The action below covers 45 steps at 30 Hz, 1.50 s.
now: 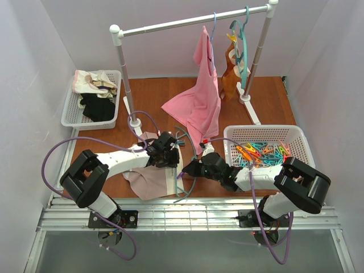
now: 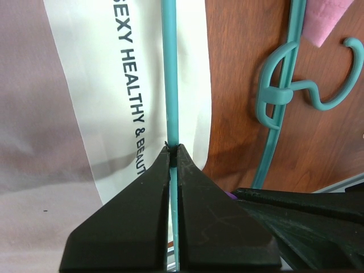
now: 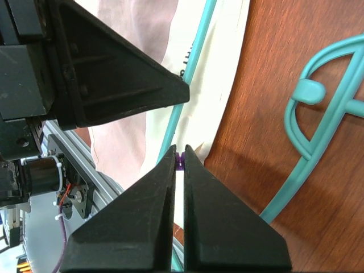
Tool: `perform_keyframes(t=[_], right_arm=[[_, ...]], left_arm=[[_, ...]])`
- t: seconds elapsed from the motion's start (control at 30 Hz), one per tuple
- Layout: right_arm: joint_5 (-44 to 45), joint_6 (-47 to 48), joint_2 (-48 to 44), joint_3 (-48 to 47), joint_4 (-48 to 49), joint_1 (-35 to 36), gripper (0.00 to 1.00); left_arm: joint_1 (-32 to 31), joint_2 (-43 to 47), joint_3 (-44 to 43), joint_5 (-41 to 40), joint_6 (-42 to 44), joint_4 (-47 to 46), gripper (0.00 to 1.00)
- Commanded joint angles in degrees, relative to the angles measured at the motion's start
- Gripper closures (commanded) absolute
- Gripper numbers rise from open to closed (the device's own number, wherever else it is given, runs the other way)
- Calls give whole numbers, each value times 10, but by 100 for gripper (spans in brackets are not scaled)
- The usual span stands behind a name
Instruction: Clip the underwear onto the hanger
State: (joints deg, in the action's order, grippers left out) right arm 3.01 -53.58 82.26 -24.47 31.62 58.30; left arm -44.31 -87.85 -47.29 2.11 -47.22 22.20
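Note:
The underwear (image 1: pixel 149 182) lies flat on the table near the front edge, pale pink-beige with a cream strip (image 2: pixel 114 85) printed with black letters. The teal hanger (image 1: pixel 193 181) lies across it; its straight bar (image 2: pixel 169 74) runs over the cream strip and its hook (image 2: pixel 335 85) rests on the wood. My left gripper (image 2: pixel 172 149) is shut on that bar. My right gripper (image 3: pixel 179 151) is shut on a small purple clip (image 3: pixel 180 161), right beside the bar (image 3: pixel 193 62) at the strip's edge. The two grippers (image 1: pixel 165 149) (image 1: pixel 190 168) are close together.
A white basket (image 1: pixel 296 133) of coloured clips stands at the right. Another white basket (image 1: pixel 71 111) of clothes stands at the back left. A rail (image 1: pixel 187 21) carries a bright pink top (image 1: pixel 205 96), a tan-brown garment (image 1: pixel 229 71) and a teal hanger with a yellow clip (image 1: pixel 242 42).

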Motion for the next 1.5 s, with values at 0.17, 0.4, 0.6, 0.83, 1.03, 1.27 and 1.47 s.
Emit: perform_keyframes(t=[0.17,0.4,0.6,0.83,1.03,1.27,1.47], right_arm=[[24,-8,-13,6,32,5,99],[19,-5,-5,-5,32,5,99],[8,-5,8,-11,33,5,99],[8,-9,8,-10,32,5,99],[8,-13,6,-8,33,5,99],[10,-17,2,-3,33,5,99],[8,-19,7,-6,33,6,99]], left_arm=[[2,35,14,-44,4,-10,100],[2,27,16,-41,0,-16,100],[2,18,10,-41,-7,-29,100],[2,7,14,-39,-7,-39,100],[2,4,20,-39,-3,-43,100],[2,10,38,-42,-1,-51,100],[-4,8,28,-45,-13,-57,100]])
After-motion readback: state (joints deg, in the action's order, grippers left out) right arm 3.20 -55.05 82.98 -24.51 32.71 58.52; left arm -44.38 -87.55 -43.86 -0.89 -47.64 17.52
